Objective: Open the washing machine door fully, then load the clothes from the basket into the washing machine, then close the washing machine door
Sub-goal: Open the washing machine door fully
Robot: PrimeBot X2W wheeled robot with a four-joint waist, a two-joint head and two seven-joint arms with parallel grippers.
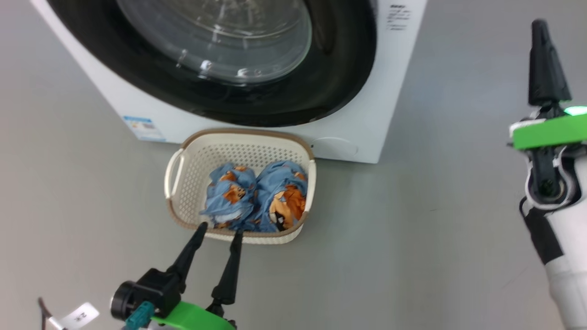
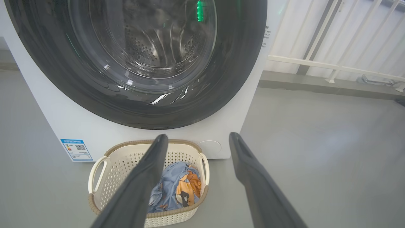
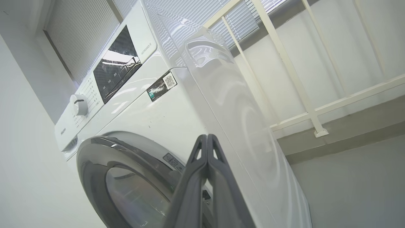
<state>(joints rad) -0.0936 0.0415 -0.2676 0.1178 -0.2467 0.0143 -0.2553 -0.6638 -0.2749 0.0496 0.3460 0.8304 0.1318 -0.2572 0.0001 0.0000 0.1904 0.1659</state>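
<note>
Washing machine (image 1: pixel 394 91), white and front-loading, stands on the grey floor (image 1: pixel 458 206) and takes up the upper part of the head view. The washing machine door (image 1: pixel 335 78) stands slightly ajar from the front of the washing machine, and the steel drum shows through its clear glass bowl in the left wrist view. The basket (image 1: pixel 192 183) sits on the floor just in front of the machine, below the door, with the clothes (image 1: pixel 257 197) lying inside as two bundles side by side. The right arm rises along the right edge of the head view, well apart from the basket. Its right gripper (image 1: pixel 540 27) points up that view with both fingers pressed together and nothing between them. The right wrist view looks up the machine's front corner toward the control panel (image 3: pixel 117 69). The left gripper (image 1: pixel 220 228) reaches from the lower left toward the basket's near rim, fingers spread wide and holding nothing; contact with the rim cannot be judged. A small blue label (image 1: pixel 144 128) marks the machine's lower front corner.
</note>
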